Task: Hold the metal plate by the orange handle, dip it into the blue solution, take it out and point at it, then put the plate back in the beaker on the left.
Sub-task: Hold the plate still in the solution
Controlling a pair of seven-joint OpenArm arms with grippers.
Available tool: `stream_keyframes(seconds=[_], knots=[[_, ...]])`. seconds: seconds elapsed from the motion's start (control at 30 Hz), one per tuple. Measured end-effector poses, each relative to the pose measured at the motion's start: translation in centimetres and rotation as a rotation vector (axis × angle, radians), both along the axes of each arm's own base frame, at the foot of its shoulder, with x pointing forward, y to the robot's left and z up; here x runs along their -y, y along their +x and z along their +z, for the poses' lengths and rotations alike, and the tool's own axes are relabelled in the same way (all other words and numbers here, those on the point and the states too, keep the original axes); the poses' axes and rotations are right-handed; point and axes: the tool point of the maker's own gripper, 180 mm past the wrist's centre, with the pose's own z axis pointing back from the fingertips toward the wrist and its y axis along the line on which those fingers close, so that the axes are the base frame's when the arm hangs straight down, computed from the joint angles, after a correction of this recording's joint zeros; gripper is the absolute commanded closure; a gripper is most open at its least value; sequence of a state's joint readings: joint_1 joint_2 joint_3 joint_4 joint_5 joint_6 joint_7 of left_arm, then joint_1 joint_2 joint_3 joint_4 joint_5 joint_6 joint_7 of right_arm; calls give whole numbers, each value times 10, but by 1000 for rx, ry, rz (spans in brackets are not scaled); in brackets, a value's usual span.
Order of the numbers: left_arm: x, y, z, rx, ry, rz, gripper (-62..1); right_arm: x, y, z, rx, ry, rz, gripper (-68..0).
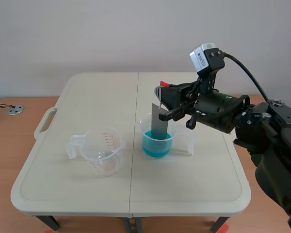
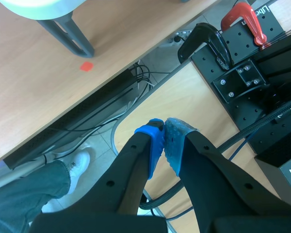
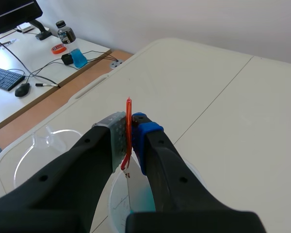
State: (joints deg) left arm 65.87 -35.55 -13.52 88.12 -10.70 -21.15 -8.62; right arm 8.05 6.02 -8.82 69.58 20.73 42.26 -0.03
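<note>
**Plate in the blue: the dip is on**

Near right, the bulk of the right arm [image 1: 276, 141] fills the corner and stretches left across the bench [image 1: 87, 97]. At its end the right hand [image 1: 166, 99] is clamped on the orange handle [image 1: 162, 83]. The wrist view shows that thin orange strip pinched flat between both pads, no gap at all.

Below it hangs the metal plate [image 1: 160, 124], upright, its lower end down inside the right beaker [image 1: 179, 137] and into the blue solution [image 1: 155, 148]. So this reads as the dipping step, with the plate in the liquid.

To the left, well apart, stands the left beaker [image 1: 104, 153]. It looks empty and is ready for the return.

The left hand [image 2: 164, 136] is out of the scene view. Its pads are closed together on nothing, and it hangs above the light wooden top that the robot is mounted on.

Next call, I'd say: a straight lift until the plate's lower edge clears the rim, no tilt. Then the left hand has to come in and point.
</note>
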Motion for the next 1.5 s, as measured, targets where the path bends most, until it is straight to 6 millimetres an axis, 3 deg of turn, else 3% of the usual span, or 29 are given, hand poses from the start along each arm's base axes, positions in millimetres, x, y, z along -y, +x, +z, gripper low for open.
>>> stream_keyframes(seconds=[1.5], knots=[[0, 0, 0, -1, -1, -1, -45, 0, -1, -8, -19, -42, 9, -13]])
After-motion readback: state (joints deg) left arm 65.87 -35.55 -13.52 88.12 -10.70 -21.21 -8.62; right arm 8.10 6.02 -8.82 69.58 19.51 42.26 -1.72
